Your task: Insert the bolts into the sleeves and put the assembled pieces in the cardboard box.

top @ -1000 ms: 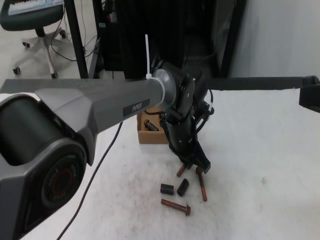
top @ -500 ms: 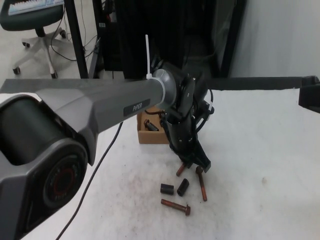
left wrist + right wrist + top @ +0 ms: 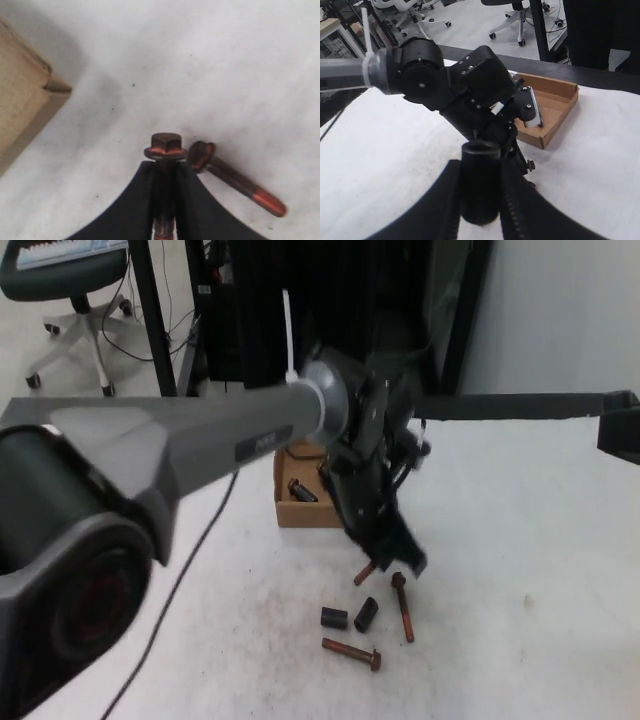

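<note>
My left gripper (image 3: 165, 169) is shut on a rusty bolt (image 3: 164, 148), whose hex head sticks out past the fingertips just above the white bench. In the high view this gripper (image 3: 388, 558) hangs over the loose parts with the bolt (image 3: 363, 573) in it. A second bolt (image 3: 241, 184) lies right beside the held one. My right gripper (image 3: 480, 167) is shut on a black sleeve (image 3: 480, 195), open end up, in front of the left arm. The cardboard box (image 3: 296, 512) stands behind the left gripper, with an assembled piece (image 3: 302, 490) inside.
On the bench near the left gripper lie two bolts (image 3: 404, 608) (image 3: 352, 651) and two black sleeves (image 3: 334, 618) (image 3: 366, 613). The left arm's grey link (image 3: 180, 440) crosses the near left. A black arm part (image 3: 620, 430) sits at the right edge. The box (image 3: 551, 105) lies beyond the left wrist.
The left arm has risen a little and swung slightly, lifting the held bolt off the bench. The loose bolts and sleeves have not moved.
</note>
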`<state>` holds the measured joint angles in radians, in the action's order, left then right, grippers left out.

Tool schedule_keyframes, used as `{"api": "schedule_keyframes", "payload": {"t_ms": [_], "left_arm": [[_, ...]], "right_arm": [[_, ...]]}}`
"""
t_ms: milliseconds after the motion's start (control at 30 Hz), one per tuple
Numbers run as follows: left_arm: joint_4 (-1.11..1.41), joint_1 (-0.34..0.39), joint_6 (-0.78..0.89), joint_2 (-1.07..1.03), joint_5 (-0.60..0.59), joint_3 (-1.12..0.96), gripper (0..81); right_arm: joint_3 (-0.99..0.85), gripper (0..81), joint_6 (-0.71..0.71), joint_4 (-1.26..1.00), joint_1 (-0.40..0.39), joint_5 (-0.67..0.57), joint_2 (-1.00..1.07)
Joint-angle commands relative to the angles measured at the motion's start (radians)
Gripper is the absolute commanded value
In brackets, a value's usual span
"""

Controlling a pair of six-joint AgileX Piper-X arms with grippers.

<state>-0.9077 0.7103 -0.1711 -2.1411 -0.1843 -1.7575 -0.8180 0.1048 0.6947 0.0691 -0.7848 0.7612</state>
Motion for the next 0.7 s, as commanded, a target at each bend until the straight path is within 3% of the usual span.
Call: {"api": "schedule_keyframes", "payload": {"t_ms": [0, 200, 467, 567, 667], "left_arm": [[0.015, 0.0, 0.008, 0.102, -0.031, -0.008, 0.3], [0.12, 0.0, 0.012, 0.311, -0.042, 0.064, 0.3], [0.491, -0.009, 0.136, 0.694, -0.042, 0.432, 0.3], [0.738, -0.021, 0.218, 0.829, -0.069, 0.619, 0.3], [1.046, -0.032, 0.286, 0.925, -0.133, 0.806, 0.3]], "right_arm": [[0.0, 0.8, -0.001, -0.033, 0.0, -0.018, -0.01], [0.039, 0.8, -0.049, -0.122, 0.0, -0.052, -0.01], [0.283, 0.8, -0.35, -0.619, -0.012, -0.196, -0.01], [0.367, 0.8, -0.398, -0.778, -0.069, -0.198, -0.01], [0.43, 0.8, -0.398, -0.916, -0.178, -0.171, 0.009]]}}
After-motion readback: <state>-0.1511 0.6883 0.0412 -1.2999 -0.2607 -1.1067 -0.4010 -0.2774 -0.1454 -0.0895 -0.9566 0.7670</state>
